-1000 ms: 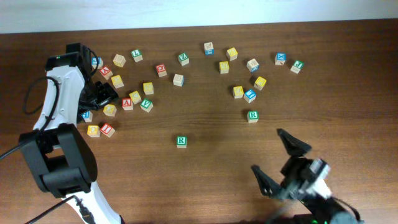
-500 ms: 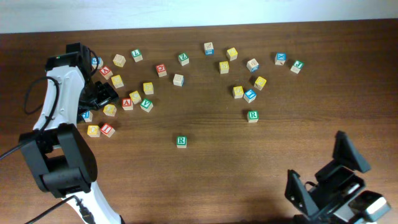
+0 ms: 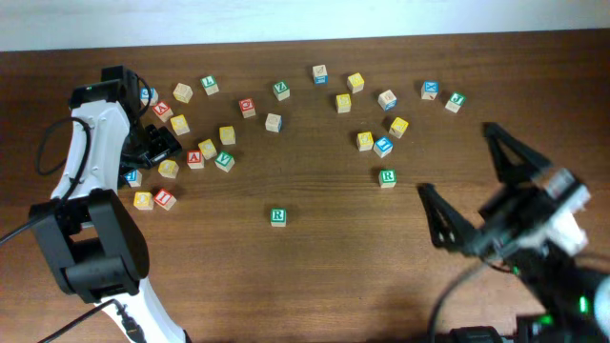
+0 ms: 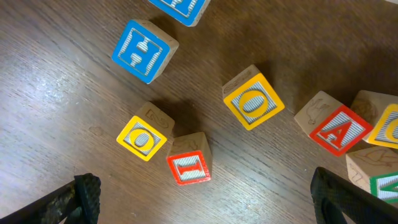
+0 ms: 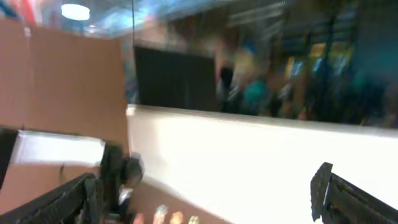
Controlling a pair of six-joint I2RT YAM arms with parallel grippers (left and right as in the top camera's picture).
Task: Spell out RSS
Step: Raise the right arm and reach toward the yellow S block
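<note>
The right gripper (image 3: 456, 158) hangs over the table's (image 3: 315, 276) right side, jaws spread wide, nothing between them. The R cube (image 3: 387, 177) sits flat on the wood just left of those jaws, outside them and untouched. A second R cube (image 3: 277, 216) lies farther left, on its own. Two yellow cubes (image 3: 365, 141) sit close behind the R cube, their letters too small to read. Over on the left, the left gripper (image 4: 211, 202) is open as well and holds nothing. It hovers above a red I cube (image 4: 189, 167) and two yellow O cubes (image 4: 254, 99). The right wrist view is a blur.
</note>
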